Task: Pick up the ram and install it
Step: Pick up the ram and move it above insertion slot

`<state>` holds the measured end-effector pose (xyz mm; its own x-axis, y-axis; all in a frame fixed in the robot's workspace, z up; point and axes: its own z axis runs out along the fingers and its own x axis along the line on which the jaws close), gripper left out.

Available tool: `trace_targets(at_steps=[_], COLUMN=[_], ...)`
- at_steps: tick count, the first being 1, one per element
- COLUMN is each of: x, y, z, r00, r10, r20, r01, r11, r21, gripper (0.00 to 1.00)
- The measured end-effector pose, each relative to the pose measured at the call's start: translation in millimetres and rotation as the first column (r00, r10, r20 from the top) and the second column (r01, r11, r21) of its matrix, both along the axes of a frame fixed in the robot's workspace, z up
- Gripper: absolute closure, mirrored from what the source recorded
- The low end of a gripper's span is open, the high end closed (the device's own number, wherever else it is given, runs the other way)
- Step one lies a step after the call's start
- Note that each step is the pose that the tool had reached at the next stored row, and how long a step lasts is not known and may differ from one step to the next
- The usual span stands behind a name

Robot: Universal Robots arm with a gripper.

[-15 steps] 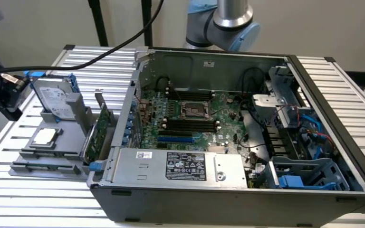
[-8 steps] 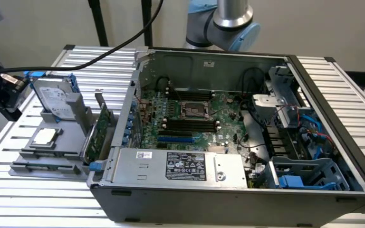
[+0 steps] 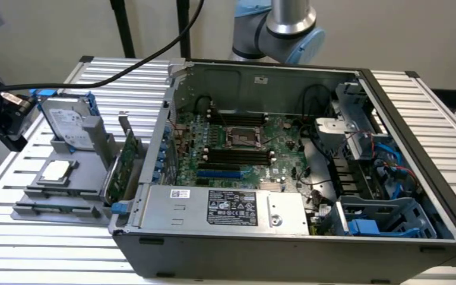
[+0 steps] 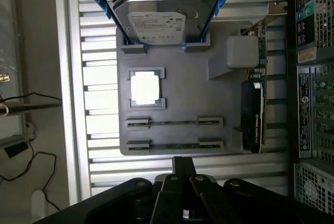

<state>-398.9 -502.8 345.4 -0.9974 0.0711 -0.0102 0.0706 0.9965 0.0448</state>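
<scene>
Hand [image 4: 182,165] is fully closed, fingers pressed together, nothing gripped. It hangs above the counter [image 3: 418,101], clear of all parts, looking down on the gray fixture [image 4: 219,98] that sits on the exterior view's left, just beside the open PC case [image 3: 291,255]. The ram [image 4: 175,144] is in that fixture: thin stick standing on edge, held between two small clips at the fixture's near end, not touched by the hand. A second stick [image 4: 175,122] sits parallel just beyond it in its own clip pair. Further along the fixture: CPU [image 4: 144,88] lying flat in a square pocket, then the hard drive [image 4: 156,23] in a blue caddy propped up at the far end. The green expansion card [image 4: 254,119] stands on edge along the fixture side nearest the case. Inside the case the motherboard [image 3: 279,133] lies flat, with the long black memory slots [image 3: 236,155] running left-right near its middle, well apart from the ram. Power supply [image 3: 220,208] fills the near side of the case. Arm [image 3: 290,27] rises behind the far wall of the case. So: ram not picked up, not installed.
</scene>
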Motion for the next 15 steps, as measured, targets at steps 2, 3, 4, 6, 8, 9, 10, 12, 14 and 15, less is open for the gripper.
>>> trace_targets(at_steps=[2, 3, 4, 6, 8, 9, 10, 12, 14, 15], x=[0.0, 0.0, 0.0, 0.0, 0.0, 0.0, 0.0, 0.0, 0.0, 0.0], y=[0.0, 0.0, 0.0, 0.0, 0.0, 0.0, 0.0, 0.0, 0.0, 0.0], z=[0.0, 0.0, 0.0, 0.0, 0.0, 0.0, 0.0, 0.0, 0.0, 0.0], r00=[1.0000, 1.0000, 1.0000, 1.0000, 1.0000, 1.0000, 1.0000, 1.0000, 1.0000, 1.0000], r10=[0.000, 0.000, 0.000, 0.000, 0.000, 0.000, 0.000, 0.000, 0.000, 0.000], r20=[0.0000, 0.0000, 0.0000, 0.0000, 0.0000, 0.0000, 0.0000, 0.0000, 0.0000, 0.0000], r01=[0.000, 0.000, 0.000, 0.000, 0.000, 0.000, 0.000, 0.000, 0.000, 0.000], r11=[1.0000, 1.0000, 1.0000, 1.0000, 1.0000, 1.0000, 1.0000, 1.0000, 1.0000, 1.0000], r21=[0.0000, 0.0000, 0.0000, 0.0000, 0.0000, 0.0000, 0.0000, 0.0000, 0.0000, 0.0000], gripper=[0.89, 0.88, 0.83, 0.76, 0.64, 0.64, 0.58, 0.52, 0.52, 0.52])
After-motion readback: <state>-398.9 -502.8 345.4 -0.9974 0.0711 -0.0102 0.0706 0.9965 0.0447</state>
